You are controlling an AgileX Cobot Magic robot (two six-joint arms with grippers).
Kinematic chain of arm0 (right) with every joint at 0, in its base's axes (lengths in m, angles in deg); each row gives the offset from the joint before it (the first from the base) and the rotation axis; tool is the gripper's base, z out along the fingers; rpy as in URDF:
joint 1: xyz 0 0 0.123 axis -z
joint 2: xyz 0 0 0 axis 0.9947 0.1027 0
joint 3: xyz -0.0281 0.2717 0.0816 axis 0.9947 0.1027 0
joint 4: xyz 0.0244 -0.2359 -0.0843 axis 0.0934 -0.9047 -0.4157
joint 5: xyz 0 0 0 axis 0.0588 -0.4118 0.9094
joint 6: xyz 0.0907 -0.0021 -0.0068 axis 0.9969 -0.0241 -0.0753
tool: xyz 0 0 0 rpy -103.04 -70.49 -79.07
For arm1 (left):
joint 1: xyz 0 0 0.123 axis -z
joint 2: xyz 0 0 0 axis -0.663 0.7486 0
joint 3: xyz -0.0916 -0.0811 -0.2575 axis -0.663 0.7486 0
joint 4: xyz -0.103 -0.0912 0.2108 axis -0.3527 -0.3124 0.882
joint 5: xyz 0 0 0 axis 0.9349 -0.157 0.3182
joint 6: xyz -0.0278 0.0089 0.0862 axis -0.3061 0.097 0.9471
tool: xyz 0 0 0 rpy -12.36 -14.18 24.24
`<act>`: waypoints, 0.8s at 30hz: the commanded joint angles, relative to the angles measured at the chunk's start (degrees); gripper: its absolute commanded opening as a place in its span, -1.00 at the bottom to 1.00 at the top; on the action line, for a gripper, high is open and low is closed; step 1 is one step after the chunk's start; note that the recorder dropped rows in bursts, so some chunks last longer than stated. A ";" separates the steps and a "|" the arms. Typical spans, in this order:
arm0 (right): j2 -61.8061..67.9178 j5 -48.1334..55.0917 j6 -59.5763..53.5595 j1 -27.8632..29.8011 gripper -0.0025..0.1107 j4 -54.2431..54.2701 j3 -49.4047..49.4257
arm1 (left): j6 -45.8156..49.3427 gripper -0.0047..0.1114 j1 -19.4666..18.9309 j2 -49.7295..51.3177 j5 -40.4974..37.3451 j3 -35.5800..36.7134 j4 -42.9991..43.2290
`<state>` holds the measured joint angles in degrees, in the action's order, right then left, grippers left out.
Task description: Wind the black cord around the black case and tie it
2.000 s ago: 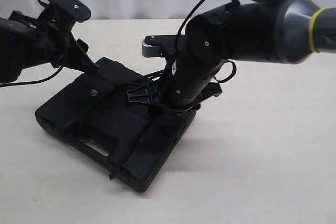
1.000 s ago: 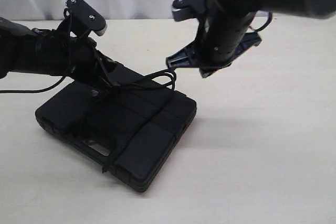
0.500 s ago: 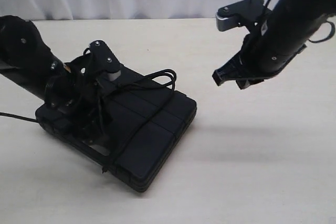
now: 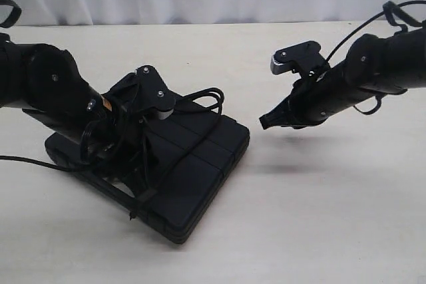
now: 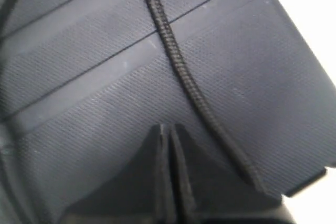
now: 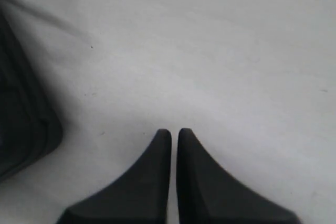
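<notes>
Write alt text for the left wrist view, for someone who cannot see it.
A black braided cord runs across the textured lid of a black case. The left gripper, shut and empty, points at the lid beside the cord.

The right gripper [image 6: 174, 132] has its jaws pressed together over the pale tabletop [image 6: 220, 51]. The black case [image 6: 21, 129] sits off to their side.
</notes>
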<state>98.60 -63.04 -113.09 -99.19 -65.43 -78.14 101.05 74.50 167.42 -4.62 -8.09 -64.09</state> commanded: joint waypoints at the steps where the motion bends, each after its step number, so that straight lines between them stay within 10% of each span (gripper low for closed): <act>1: 1.45 -1.17 -15.72 0.30 -0.88 13.92 0.20 | -0.54 -0.92 0.36 0.21 3.08 0.11 1.35; 9: 2.61 14.63 -47.12 0.30 -0.88 39.85 0.20 | -0.54 -0.92 0.36 0.34 0.45 0.11 1.47; 24: 2.37 18.86 -47.32 0.30 -0.88 39.75 0.20 | 0.56 -0.92 5.09 3.36 -6.37 0.04 -7.80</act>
<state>101.29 -45.48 -159.56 -98.94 -26.04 -78.14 101.02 76.81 169.68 -8.27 -8.08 -70.41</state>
